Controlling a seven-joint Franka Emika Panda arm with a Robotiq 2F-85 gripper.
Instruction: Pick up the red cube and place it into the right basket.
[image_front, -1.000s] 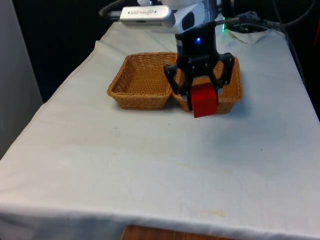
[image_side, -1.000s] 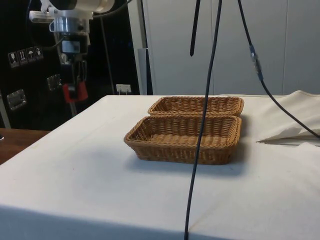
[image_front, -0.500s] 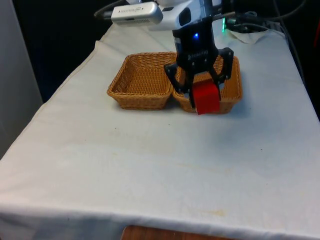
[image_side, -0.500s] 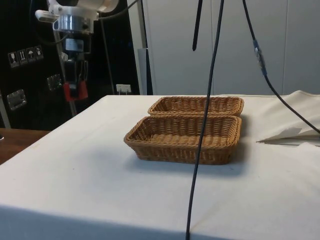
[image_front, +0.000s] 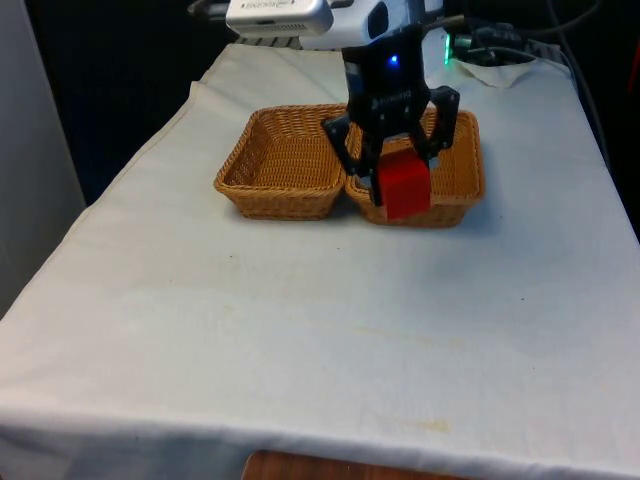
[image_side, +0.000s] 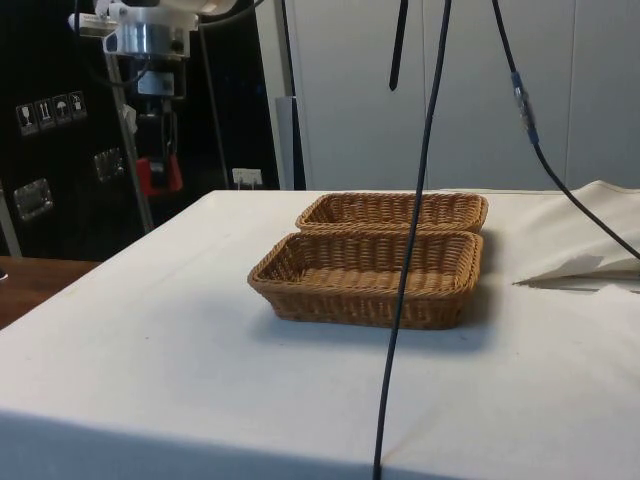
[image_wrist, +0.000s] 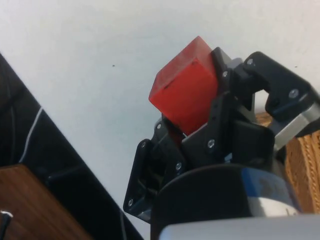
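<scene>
My black gripper (image_front: 401, 185) is shut on the red cube (image_front: 404, 187) and holds it in the air. In the front view the cube hangs in front of the near wall of the basket on that view's right (image_front: 462, 190). The side view puts the cube (image_side: 158, 174) high above the table and well short of the two wicker baskets (image_side: 372, 275). In the wrist view the cube (image_wrist: 186, 92) is clamped between the two fingers (image_wrist: 220, 75), over white cloth.
A second wicker basket (image_front: 278, 165) stands against the first, on the front view's left. Black cables (image_side: 415, 190) hang in front of the side view. Crumpled cloth (image_side: 590, 230) lies at the table's far side in the side view.
The gripper has hardly moved with the red cube. Its hold on the cube is unchanged.
</scene>
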